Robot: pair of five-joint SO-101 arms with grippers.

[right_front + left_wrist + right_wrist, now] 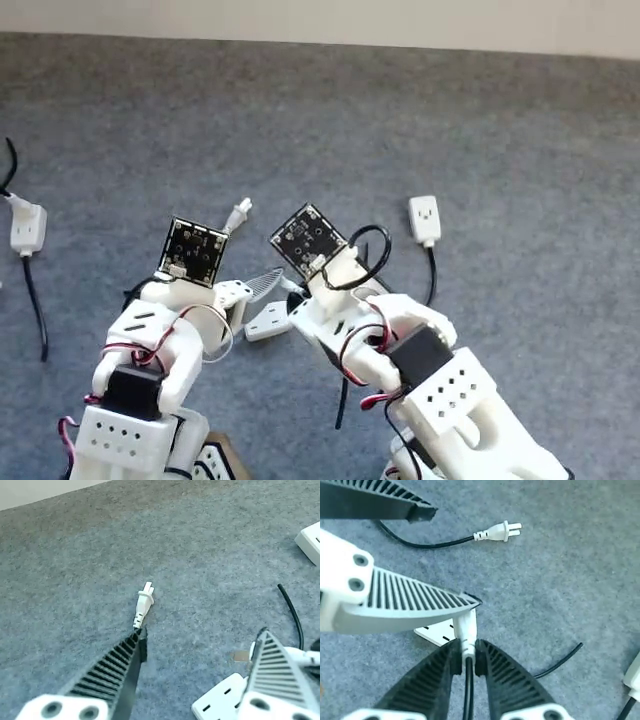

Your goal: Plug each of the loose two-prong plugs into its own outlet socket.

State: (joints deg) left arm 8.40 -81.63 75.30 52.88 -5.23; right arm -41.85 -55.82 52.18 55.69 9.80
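Lying far left: a white rectangular outlet socket (pixel 27 228) on the grey carpeted worktop (pixel 520 130), black cord trailing from it.
Left claw (pixel 201 636): spread wide, gripping nothing.
Loose plug: a small white two-prong plug (pixel 144 601) lies flat just beyond the left claw's black fingertip.
Outlet block: a flat white plastic outlet block (pixel 268 320) sits between the two arms, under the left claw's white finger.
Right claw (pixel 465 657): pinched tight on a white plug on a black cord (pixel 465 627), its front end in the air by the left claw's white fingertip; prongs showing just past it.
Far right: a second white outlet socket (pixel 425 218), black cord attached, beside the right arm.
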